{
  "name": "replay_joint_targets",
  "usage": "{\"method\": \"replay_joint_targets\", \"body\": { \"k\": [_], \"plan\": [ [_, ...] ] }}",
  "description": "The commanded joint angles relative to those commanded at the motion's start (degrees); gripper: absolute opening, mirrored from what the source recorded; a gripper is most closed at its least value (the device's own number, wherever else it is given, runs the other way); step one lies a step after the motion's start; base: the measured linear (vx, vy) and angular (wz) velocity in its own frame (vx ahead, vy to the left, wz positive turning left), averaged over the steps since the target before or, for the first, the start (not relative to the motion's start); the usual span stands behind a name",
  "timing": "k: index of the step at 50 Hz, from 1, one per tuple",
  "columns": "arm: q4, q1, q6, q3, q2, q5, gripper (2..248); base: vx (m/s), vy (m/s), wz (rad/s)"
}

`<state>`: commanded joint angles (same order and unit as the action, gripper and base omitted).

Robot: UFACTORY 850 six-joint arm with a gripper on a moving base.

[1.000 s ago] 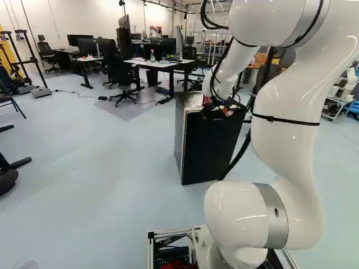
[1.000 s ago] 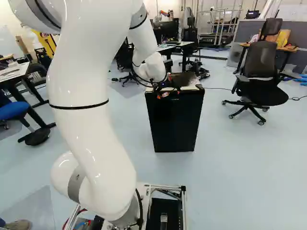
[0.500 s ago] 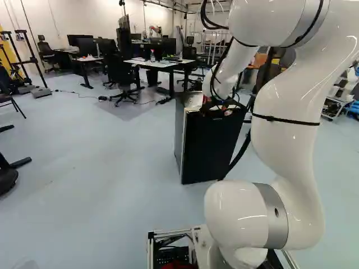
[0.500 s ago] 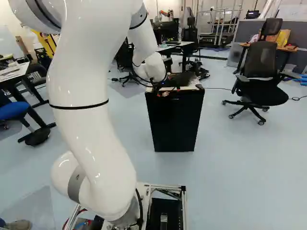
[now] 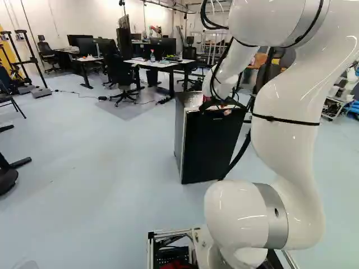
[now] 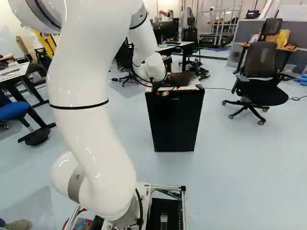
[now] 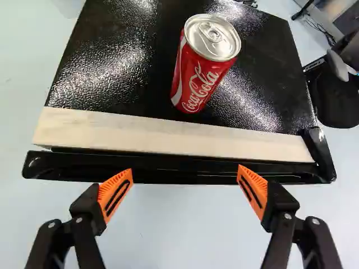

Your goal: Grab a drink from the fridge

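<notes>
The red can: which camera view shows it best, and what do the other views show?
The wrist view: the red can appears close and whole, standing on the fridge. In both base views it cannot be made out for certain beside the small, distant gripper.

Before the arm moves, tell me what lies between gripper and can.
In the wrist view, the fridge's black front edge, then its pale strip, lie between the open gripper and the red can.

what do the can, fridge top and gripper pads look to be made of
The can: likely thin metal, painted glossy red, its bare lid silvery. The fridge top: probably black-coated metal or plastic, pebbled, glinting. The orange pads: seemingly ribbed rubber or plastic, matte.
</notes>
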<state>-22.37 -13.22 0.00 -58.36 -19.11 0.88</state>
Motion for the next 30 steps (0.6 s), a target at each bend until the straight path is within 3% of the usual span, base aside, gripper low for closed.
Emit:
{"method": "replay_joint_targets", "body": {
  "k": [18, 30],
  "plan": [
    [0.0, -0.1, 0.0, 0.8, 0.6, 1.2, 247, 0.000, 0.000, 0.000],
    [0.0, -0.1, 0.0, 3.8, 3.1, 1.2, 247, 0.000, 0.000, 0.000]
  ]
}}
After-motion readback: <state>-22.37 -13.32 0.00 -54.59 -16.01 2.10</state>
